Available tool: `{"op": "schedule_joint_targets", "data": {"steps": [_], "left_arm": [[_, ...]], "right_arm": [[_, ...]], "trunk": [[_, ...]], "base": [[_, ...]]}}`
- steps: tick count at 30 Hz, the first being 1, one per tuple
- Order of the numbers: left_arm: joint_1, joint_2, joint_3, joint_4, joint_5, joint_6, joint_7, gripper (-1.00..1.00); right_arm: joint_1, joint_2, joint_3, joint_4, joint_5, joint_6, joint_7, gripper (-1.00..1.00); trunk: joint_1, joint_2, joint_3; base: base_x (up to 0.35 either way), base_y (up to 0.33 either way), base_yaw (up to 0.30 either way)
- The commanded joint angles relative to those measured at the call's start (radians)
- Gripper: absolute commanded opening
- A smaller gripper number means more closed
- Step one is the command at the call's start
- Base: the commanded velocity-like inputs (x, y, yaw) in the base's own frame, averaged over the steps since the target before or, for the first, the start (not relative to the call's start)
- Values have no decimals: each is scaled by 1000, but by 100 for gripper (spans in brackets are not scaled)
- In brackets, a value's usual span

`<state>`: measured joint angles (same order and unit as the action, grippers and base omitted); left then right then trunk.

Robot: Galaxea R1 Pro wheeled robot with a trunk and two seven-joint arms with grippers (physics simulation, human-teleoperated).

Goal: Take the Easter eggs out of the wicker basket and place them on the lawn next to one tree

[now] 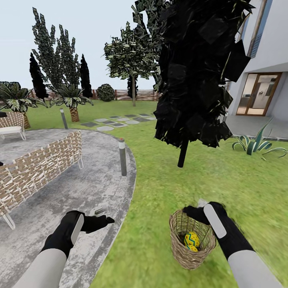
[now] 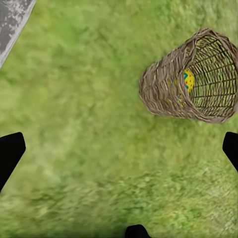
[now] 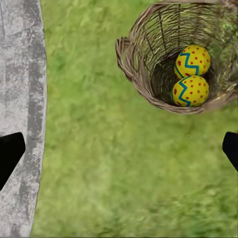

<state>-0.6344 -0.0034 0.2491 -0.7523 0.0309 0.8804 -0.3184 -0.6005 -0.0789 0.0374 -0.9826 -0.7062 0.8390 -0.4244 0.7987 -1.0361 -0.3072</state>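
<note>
The small tan woven wicker basket (image 1: 190, 239) stands upright on the bright green mottled lawn (image 1: 240, 188), just past the edge of the grey paved patio (image 1: 92, 188). The right tool (image 1: 199, 211) hangs at the basket's rim on the far side. Its fingertips sit wide apart at the edges of the right wrist view, so it's open w/ nothing held. The left tool (image 1: 105, 215) hovers over the patio edge, well apart from the basket, also spread open and empty.

In the right wrist view, two yellow Easter eggs w/ blue zigzags and red dots (image 3: 192, 76) lie touching at the basket's bottom. A third can't be seen; it may sit under them or behind the wall.

Risks, as I judge them:
- Basket is narrow and deep; an open tool going in could catch the rim and tip it, spilling eggs onto the grass.
- Eggs are round and smooth, so an off-centre pinch prob. squirts one out.
- Nearest tree is the black-foliage one w/ a thin dark trunk (image 1: 183, 154). The pale-trunked tree w/ mottled green crown (image 1: 133, 76) is far back, so carry is long and a loose hold could drop an egg en route.

Hard to make out: right fingertips in head view are blurred against the rim; contact unclear. In the left wrist view the egg is only partly seen through the basket's open mouth.
</note>
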Motion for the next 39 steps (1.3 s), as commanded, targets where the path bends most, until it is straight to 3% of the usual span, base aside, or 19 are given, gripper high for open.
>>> {"op": "schedule_joint_targets", "data": {"steps": [1,3,4,8,23,39], "left_arm": [[-1,0,3,-1,3,6,-1,100],[-1,0,3,-1,3,7,-2,100],[-1,0,3,-1,3,7,-2,100],[-1,0,4,-1,3,8,-1,100],[-1,1,4,-1,3,14,4,100],[-1,0,3,-1,3,14,5,100]], "right_arm": [[-1,23,3,-7,-13,12,-111,100],[-1,57,3,-13,-18,23,-262,100],[-1,67,3,-14,-20,25,-304,100],[-1,80,4,-16,-23,30,-363,100],[-2,86,1,-17,-25,34,-371,100],[-4,87,6,-12,-26,34,-370,100]], "trunk": [[0,-1,-1],[0,-1,-1],[0,-1,-1],[0,-1,-1],[-57,104,44],[-119,216,70]], "base": [[4,0,0],[2,0,0],[1,0,0],[0,0,0],[0,0,0],[0,0,0]]}}
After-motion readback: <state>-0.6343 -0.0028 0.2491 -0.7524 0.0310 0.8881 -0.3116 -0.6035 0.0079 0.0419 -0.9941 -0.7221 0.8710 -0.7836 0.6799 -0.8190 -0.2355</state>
